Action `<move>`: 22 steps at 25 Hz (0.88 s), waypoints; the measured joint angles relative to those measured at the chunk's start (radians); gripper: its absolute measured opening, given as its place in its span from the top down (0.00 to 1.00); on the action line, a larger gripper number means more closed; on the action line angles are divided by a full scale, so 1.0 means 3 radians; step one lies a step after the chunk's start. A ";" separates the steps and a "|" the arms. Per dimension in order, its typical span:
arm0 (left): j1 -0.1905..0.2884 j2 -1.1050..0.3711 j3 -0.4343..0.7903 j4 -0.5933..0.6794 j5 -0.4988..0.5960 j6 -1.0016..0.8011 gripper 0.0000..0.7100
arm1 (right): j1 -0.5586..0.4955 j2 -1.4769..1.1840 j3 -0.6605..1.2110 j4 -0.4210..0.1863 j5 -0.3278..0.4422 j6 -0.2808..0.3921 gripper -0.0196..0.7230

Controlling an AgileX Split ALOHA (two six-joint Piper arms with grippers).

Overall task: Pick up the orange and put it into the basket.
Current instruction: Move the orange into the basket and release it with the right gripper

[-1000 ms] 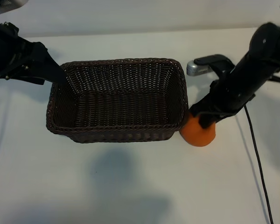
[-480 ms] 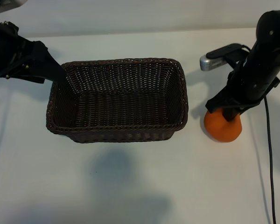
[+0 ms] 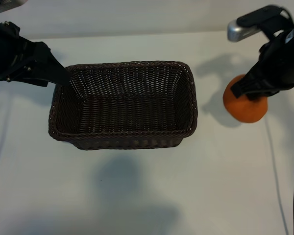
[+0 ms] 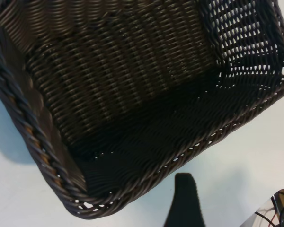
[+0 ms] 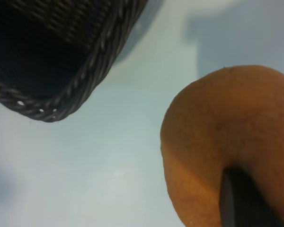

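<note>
**Kid:** Looking at the near side first, what is the right gripper (image 3: 245, 93) doing?

**Helper:** Its fingers are closed tight on the orange (image 3: 245, 105). The orange hangs up in the air, off the white table (image 3: 137, 196). Its shadow lies apart from it on the table, so it is lifted.

**Kid:** So is the job done?

**Helper:** Not yet. I think the picking-up part is done. The carrying and the dropping are still left. The orange is well apart from the basket (image 3: 193, 98), out past its right end. The basket has nothing in it.

**Kid:** Which way does the orange point?

**Helper:** It looks nearly round, so I see no long side. The fingers grip it from the top, and they hide that part. I cannot tell where its bumpy end points.

**Kid:** And which way does the basket lie?

**Helper:** Its long side runs across the table, from one arm to the other. Its open top faces up.

**Kid:** What about the far corner?

**Helper:** The left gripper (image 3: 54, 73) waits there, right beside the basket's far left corner. Its fingers stand wide apart and hold nothing.
</note>
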 joint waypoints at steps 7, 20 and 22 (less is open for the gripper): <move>0.0000 0.0000 0.0000 -0.0010 0.0061 0.0000 0.18 | 0.0000 -0.0137 -0.0118 0.0076 0.0123 0.0000 0.86; 0.0000 0.0000 0.0000 -0.0013 0.0061 0.0021 0.18 | 0.0000 -0.0137 -0.0786 0.0290 0.0696 0.0000 0.86; 0.0000 0.0000 0.0000 -0.0013 0.0064 0.0018 0.18 | 0.0000 -0.0137 -0.0786 0.0330 0.0696 0.0000 0.86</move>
